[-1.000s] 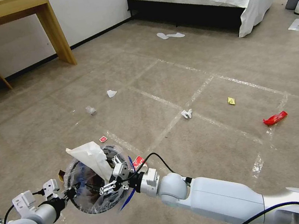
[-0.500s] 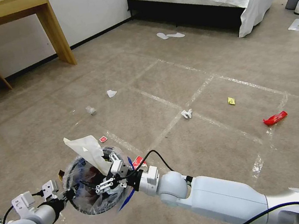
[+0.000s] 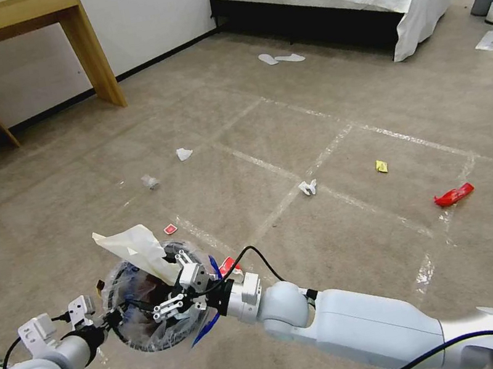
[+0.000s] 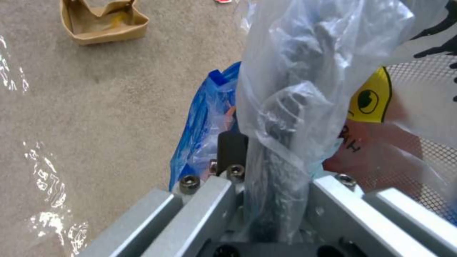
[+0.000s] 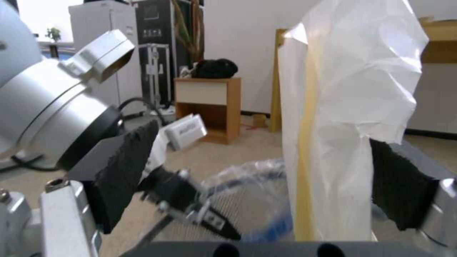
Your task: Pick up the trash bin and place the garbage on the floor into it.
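Head view shows the trash bin [image 3: 154, 308] held up off the floor [image 3: 307, 250] by the left gripper [image 3: 111, 319], whose jaws are clamped on the bin's rim and its crinkly plastic liner [image 4: 305, 82]. Over the bin's mouth sits the right gripper [image 3: 179, 292], jaws spread wide, with the white paper bag [image 3: 135, 252] standing between its pads [image 5: 121, 175]; the bag leans against one pad and is clear of the other, so it looks released rather than gripped. Its lower end is between the right gripper's jaws, above the liner, while the rest of it sticks up above the rim. To finish this drop well, I judge the right gripper should lift straight away without snagging the bag, and the left should keep the bin level so the tall bag does not tip out. A red wrapper [image 3: 454, 194], a yellow scrap [image 3: 381, 166] and white tissues [image 3: 307, 187] lie farther out on the carpet.
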Controlling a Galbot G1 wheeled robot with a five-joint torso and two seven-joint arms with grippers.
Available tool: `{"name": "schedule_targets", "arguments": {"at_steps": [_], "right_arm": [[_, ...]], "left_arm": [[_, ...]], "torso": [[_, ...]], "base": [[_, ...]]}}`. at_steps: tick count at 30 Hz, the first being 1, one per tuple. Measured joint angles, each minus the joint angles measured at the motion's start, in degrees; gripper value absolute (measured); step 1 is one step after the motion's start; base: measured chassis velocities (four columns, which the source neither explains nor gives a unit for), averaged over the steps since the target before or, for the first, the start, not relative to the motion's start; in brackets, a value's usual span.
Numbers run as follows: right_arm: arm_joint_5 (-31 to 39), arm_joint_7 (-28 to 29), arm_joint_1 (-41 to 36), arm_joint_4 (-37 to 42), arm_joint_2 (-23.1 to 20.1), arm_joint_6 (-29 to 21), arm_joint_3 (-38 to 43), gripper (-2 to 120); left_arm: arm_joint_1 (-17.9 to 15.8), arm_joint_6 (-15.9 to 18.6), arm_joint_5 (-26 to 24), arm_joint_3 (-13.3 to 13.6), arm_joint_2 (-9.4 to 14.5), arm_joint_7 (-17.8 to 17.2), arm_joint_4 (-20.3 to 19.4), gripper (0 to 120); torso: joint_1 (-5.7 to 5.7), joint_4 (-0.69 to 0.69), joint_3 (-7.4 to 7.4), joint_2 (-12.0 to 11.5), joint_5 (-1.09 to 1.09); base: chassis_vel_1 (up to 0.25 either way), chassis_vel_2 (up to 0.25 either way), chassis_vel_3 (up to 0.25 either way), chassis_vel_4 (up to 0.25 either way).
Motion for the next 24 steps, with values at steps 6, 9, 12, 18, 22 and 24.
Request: {"name": "schedule_targets", "arguments": {"at_steps": [6,9,12,18,22,24], "right_arm": [[-0.25,-0.03,-0.19,0.12,-0.53,0.00,-0.89,93],[-1.14,0.38,-0.26,0.06,-1.06,-0.26,-1.04,93],[-2.87,1.16,-0.41,-0.26,-1.65,-0.93,-0.79,91],[-7.85,2.32,-0.59,-0.41,-2.17,-2.38,0.59,85],[-13.25,2.49,-0.51,-0.76,-1.84,-3.12,1.54,88],[-14.70,2.45,-0.43,-0.82,-1.72,-3.40,1.76,90]], "left_arm": [[-0.11,0.00,-0.22,-0.37,0.19,-0.03,0.20,0],[-0.11,0.00,-0.37,-0.48,0.29,-0.04,0.20,0],[-0.12,0.00,-0.40,-0.51,0.30,-0.07,0.20,0],[-0.13,0.01,-0.40,-0.54,0.04,-0.10,0.24,0],[0.06,0.01,-0.21,-0.61,-0.41,-0.10,0.24,0],[0.12,0.01,-0.12,-0.62,-0.53,-0.10,0.23,0]], "torso": [[0.00,0.00,0.00,0.00,0.00],[0.00,0.00,0.00,0.00,0.00],[0.00,0.00,0.00,0.00,0.00],[0.00,0.00,0.00,0.00,0.00],[0.00,0.00,0.00,0.00,0.00],[0.00,0.00,0.00,0.00,0.00]], "base": [[0.000,0.000,0.000,0.000],[0.000,0.000,0.000,0.000],[0.000,0.000,0.000,0.000],[0.000,0.000,0.000,0.000],[0.000,0.000,0.000,0.000],[0.000,0.000,0.000,0.000]]}}
